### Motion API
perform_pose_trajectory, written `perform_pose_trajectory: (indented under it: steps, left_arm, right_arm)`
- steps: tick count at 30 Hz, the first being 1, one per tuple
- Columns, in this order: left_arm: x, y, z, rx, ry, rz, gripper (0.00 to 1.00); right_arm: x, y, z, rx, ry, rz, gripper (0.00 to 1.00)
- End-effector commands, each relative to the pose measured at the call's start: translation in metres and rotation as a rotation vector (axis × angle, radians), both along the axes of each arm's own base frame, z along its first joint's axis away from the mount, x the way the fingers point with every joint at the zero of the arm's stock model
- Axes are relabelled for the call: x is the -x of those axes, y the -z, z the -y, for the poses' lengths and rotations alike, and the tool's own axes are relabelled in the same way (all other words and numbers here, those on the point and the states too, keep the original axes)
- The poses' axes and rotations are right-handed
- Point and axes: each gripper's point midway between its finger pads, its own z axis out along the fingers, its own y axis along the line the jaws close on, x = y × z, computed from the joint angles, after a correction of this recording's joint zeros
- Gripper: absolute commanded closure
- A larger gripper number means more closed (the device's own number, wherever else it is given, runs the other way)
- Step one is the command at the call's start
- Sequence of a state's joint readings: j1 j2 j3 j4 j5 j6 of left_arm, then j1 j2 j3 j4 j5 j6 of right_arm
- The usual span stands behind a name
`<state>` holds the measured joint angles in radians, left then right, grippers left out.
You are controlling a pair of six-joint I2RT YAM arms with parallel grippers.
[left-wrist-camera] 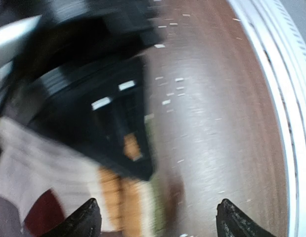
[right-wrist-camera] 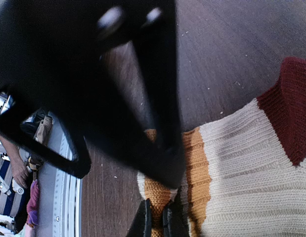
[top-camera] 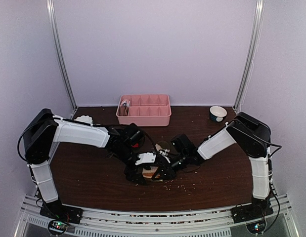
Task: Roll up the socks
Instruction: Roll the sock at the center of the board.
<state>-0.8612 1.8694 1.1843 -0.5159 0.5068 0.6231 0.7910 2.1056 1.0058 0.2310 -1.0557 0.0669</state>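
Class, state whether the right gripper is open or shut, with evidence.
Shut. On the right gripper, tips meet over the sock at its orange band, apparently pinching it.

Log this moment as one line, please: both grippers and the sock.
left gripper: open, above sock | right gripper: shut on sock's orange end | sock: cream, lying on table, not rolled
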Motion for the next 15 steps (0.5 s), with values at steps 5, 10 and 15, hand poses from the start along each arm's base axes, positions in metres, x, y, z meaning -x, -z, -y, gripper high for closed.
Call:
perform_pose_trajectory:
  steps: [5,10,15]
  left_arm:
    - [0.02,0.002,0.006,0.009,0.113,0.076,0.2]
    - [0.005,0.01,0.003,0.002,0.028,0.141,0.27]
    - [0.001,0.011,0.003,-0.006,-0.002,0.14,0.43]
  right_arm:
    - [0.016,0.112,0.084,0.536,0.225,-0.266,1.0]
    - [0.013,0.109,0.081,0.526,0.246,-0.269,1.0]
    - [0.011,0.108,0.08,0.527,0.259,-0.28,1.0]
